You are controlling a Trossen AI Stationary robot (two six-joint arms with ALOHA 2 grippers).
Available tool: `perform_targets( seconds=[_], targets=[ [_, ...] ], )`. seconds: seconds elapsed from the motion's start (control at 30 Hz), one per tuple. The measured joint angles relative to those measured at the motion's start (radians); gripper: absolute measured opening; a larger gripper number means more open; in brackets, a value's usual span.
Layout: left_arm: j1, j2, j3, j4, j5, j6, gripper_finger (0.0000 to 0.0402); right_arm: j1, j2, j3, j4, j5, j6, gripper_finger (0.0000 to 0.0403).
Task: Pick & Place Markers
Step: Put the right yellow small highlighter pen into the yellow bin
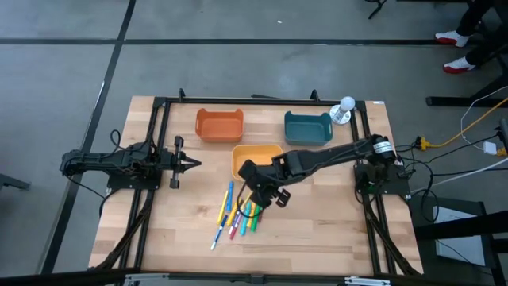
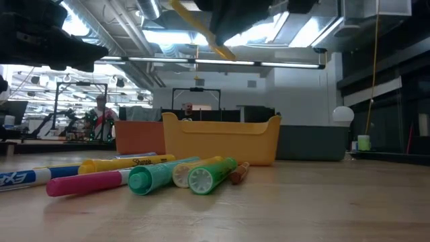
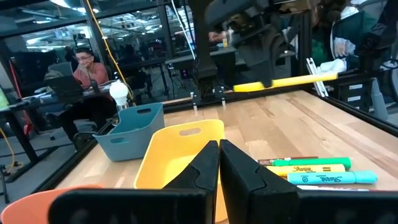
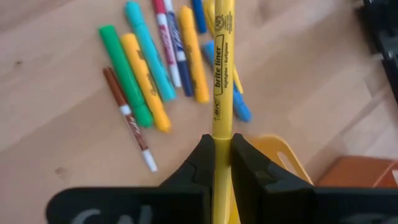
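Note:
Several markers (image 1: 238,213) in green, yellow, teal, pink and blue lie side by side on the wooden table, near its front middle; they are also seen in the low view (image 2: 168,176) and the right wrist view (image 4: 149,74). Above them my right gripper (image 4: 222,152) is shut on a yellow highlighter marker (image 4: 222,68), which shows tilted in the low view (image 2: 201,30). My left gripper (image 1: 194,164) waits at the table's left, shut and holding nothing (image 3: 219,162). My right gripper pinches the yellow marker's barrel (image 4: 221,134) between its two fingers, near one end, as the left wrist view shows (image 3: 273,83). The fingers slant down from the table's right. The marker's long free part sticks out past the fingertips, and it is lifted clear of the table and the other markers.
A yellow bin (image 1: 255,157) stands just behind the markers, with an orange bin (image 1: 220,125) and a teal bin (image 1: 308,127) at the far side. A white round-topped object (image 1: 346,106) stands at the far right corner. A person (image 3: 87,62) sits beyond the table.

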Motion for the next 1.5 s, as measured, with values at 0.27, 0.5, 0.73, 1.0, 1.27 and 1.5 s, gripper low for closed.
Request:
perform_targets(
  seconds=[0.27, 0.5, 0.73, 1.0, 1.27, 1.5],
  targets=[
    [0.000, 0.000, 0.000, 0.000, 0.000, 0.000, 0.0008, -0.119, 0.000, 0.000, 0.000, 0.000, 0.025, 0.0030],
    [0.000, 0.000, 0.000, 0.000, 0.000, 0.000, 0.0012, -0.218, 0.000, 0.000, -0.021, 0.002, 0.074, 0.0030],
    [0.000, 0.000, 0.000, 0.000, 0.000, 0.000, 0.0008, -0.281, 0.000, 0.000, -0.068, 0.001, 0.211, 0.0030],
    [0.000, 0.000, 0.000, 0.000, 0.000, 0.000, 0.0013, -0.327, 0.000, 0.000, -0.120, 0.000, 0.419, 0.0030],
    [0.000, 0.000, 0.000, 0.000, 0.000, 0.000, 0.0008, -0.345, 0.000, 0.000, -0.152, 0.000, 0.589, 0.0030],
    [0.000, 0.000, 0.000, 0.000, 0.000, 0.000, 0.0012, -0.345, 0.000, 0.000, -0.154, -0.001, 0.655, 0.0030]
  ],
)
